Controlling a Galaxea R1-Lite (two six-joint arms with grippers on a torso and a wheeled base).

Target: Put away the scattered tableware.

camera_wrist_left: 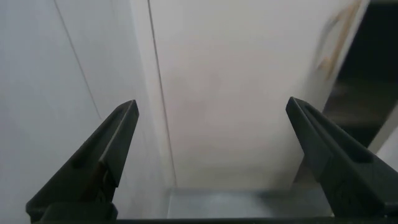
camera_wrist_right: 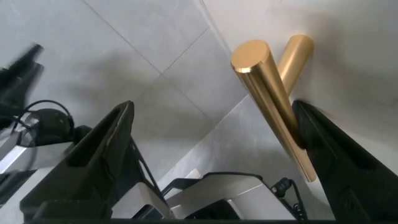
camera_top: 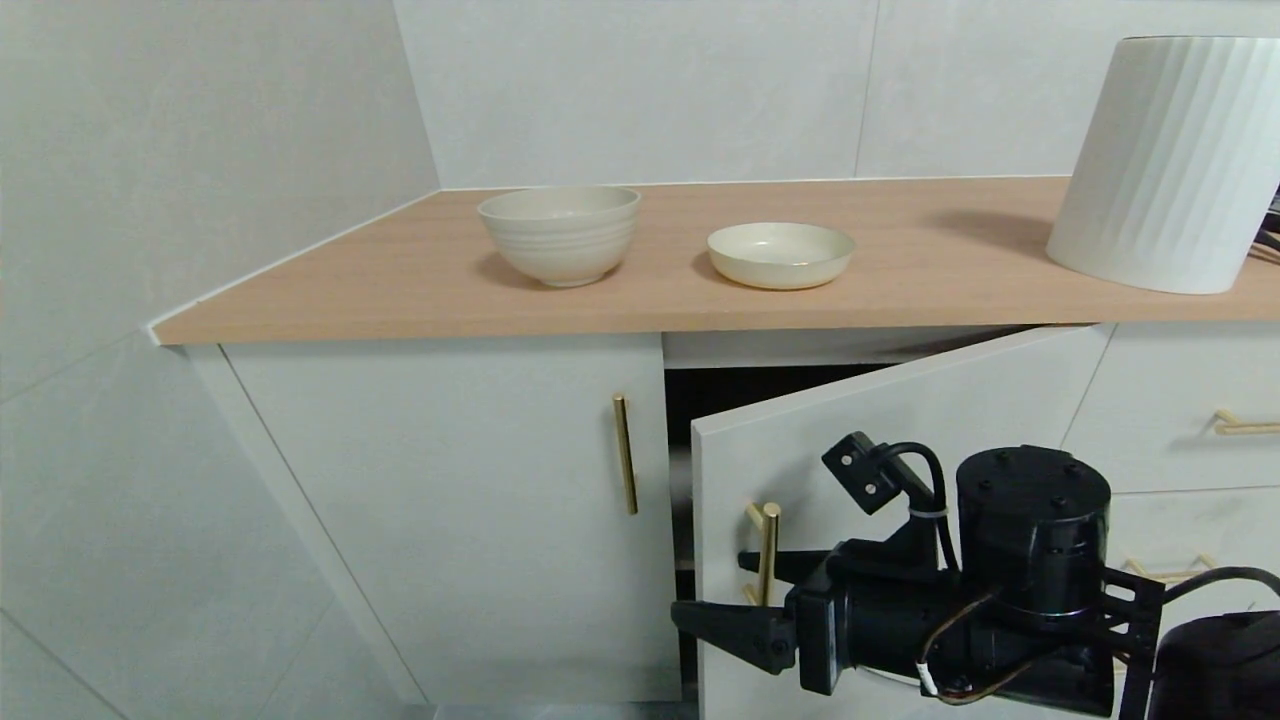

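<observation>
A deep cream bowl and a shallow cream dish stand side by side on the wooden countertop. Below them the right cabinet door hangs partly open, showing a dark interior. My right gripper is open at that door's gold handle. In the right wrist view the handle stands between the fingers of the right gripper, close to one fingertip. My left gripper is open with nothing in it, low in front of a white cabinet panel.
A tall white ribbed container stands at the counter's right end. The left cabinet door is closed, with a vertical gold handle. Drawers with gold handles lie to the right. A tiled wall closes the left side.
</observation>
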